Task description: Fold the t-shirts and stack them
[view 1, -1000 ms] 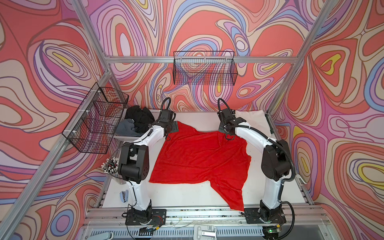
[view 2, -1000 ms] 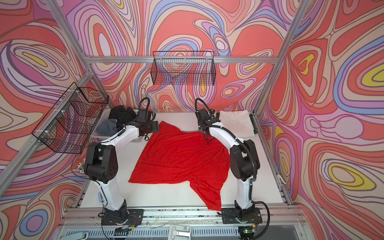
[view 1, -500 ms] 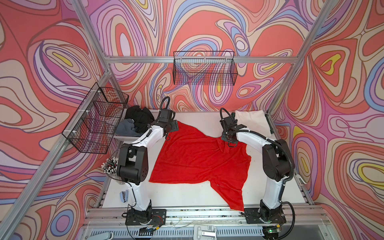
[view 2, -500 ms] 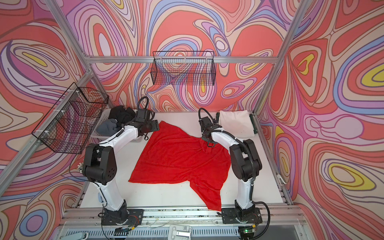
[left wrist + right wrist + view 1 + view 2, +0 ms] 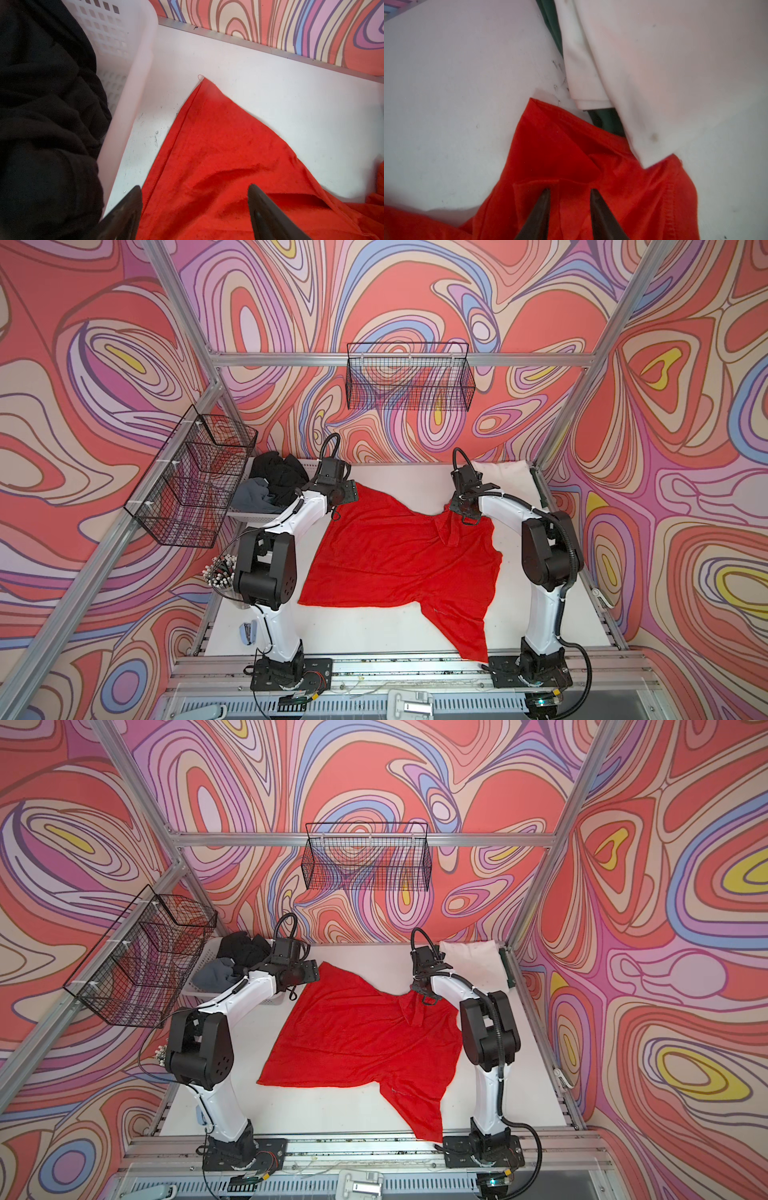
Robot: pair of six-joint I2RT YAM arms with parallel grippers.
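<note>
Spreading: red t-shirt [image 5: 395, 556] on tabletop [image 5: 374, 635]; left hand [image 5: 194, 187] gapes over its far-edge corner, right hand [image 5: 570, 190] slightly parted above bunched cloth. Next, likely: flatten that bunch.

Red t-shirt [image 5: 399, 556] spread open, four others aside
It lies wrinkled mid-counter [image 5: 353, 630]; white t-shirt [image 5: 505, 475] folded atop dark green t-shirt [image 5: 608, 120] far right; black t-shirt [image 5: 278, 475] and grey t-shirt [image 5: 251, 497] heaped far left.

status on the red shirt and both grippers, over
Left gripper open over red shirt far-left corner. Right gripper part open over far-right corner. Shirt spread, not folded. White shirt crowds that corner.
</note>
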